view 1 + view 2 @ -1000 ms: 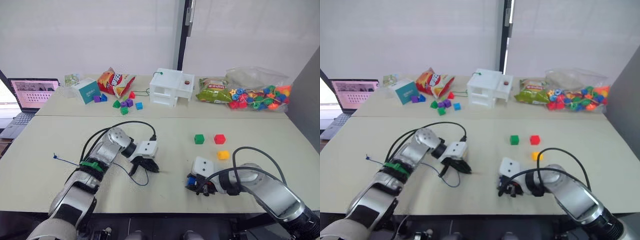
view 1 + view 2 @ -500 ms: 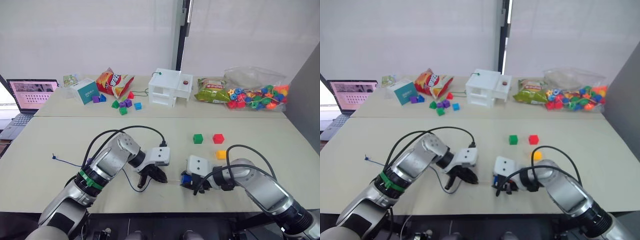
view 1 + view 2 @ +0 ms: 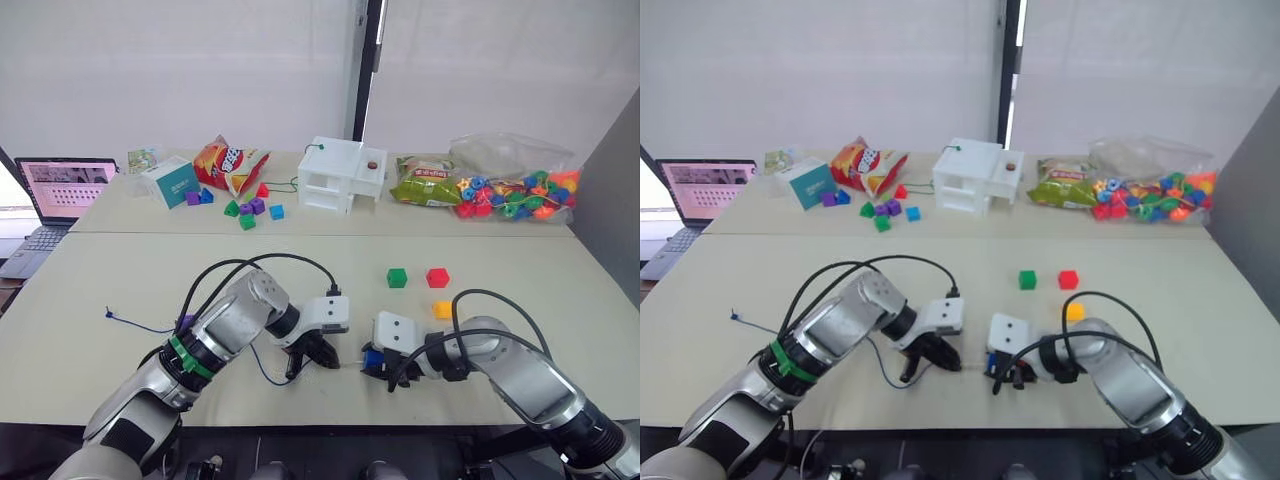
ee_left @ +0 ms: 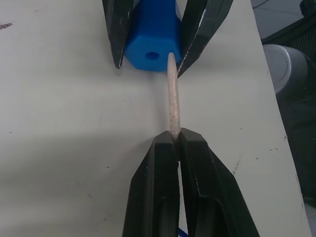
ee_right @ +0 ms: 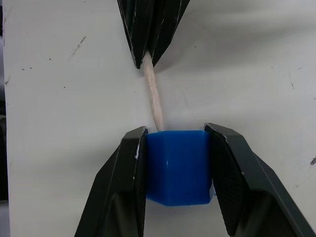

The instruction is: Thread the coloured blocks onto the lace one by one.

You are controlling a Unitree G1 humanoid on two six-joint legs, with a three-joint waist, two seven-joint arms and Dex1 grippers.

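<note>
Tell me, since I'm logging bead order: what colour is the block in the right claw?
Blue; the right wrist view shows it best, gripped in the right claw.

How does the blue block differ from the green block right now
The blue block is clamped between the right tool's fingers at the near edge of the table; the green block sits free on the table, farther back beside the red block. The lace's pale tip, pinched by the left tool, reaches the blue block's face just beside its hole; nothing touches the green one. Both are small plastic blocks.
</note>
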